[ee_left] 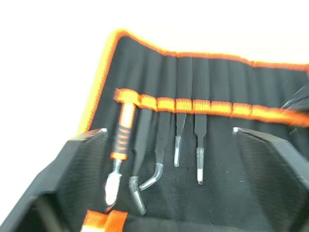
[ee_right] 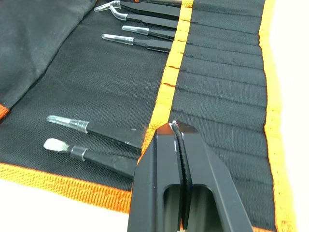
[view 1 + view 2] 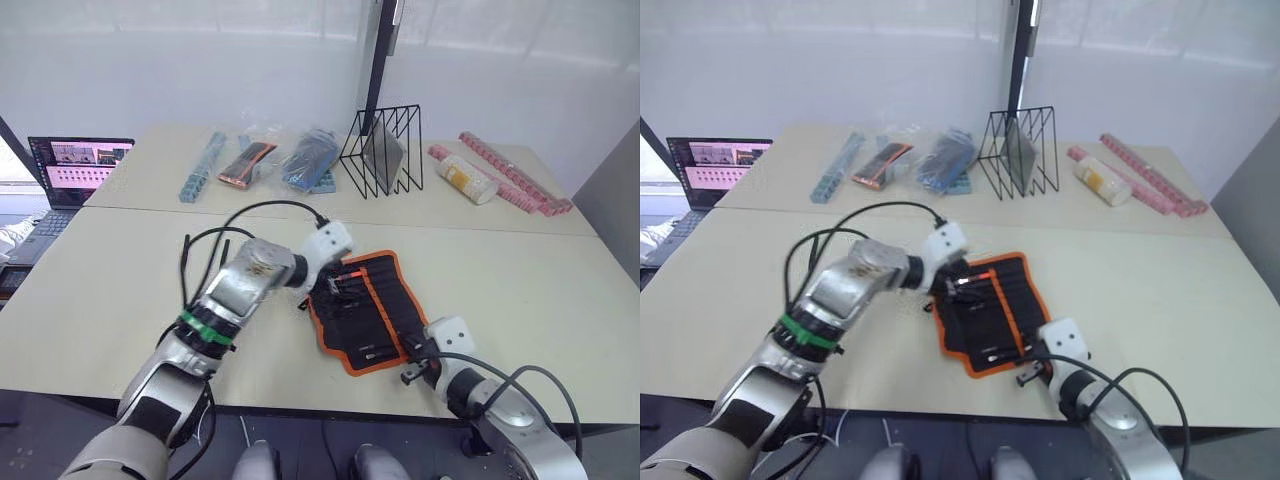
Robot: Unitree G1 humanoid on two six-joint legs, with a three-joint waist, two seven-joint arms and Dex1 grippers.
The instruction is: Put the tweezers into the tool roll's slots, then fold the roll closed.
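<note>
I read this as partway through the job: the tool roll [image 3: 368, 310] lies open on the near table [image 3: 100, 300], between my two arms, and the tweezers [image 1: 186, 140] look seated in the slots [image 2: 217, 82], tips poking out below the orange band. In the left wrist view I count four slim ones plus an orange-handled tool [image 1: 121, 145]; the right wrist view adds two more near the roll's other end (though I can't be sure which are which).

My left gripper [image 1: 169, 133] hangs over the roll's far end with its fingers spread wide and nothing between them. My right gripper [image 2: 176, 128] sits at the near end, fingers pressed together with the tips right on the orange band; whether they pinch fabric I can't make out.

Next, I judge, my left gripper goes for another of the tweezers.

The strap isn't anywhere I can pick out, and my left gripper covers part of the roll's far edge in the head views. The bits on the back table are a black wire rack, bagged packets, a white bottle and pink strips.
</note>
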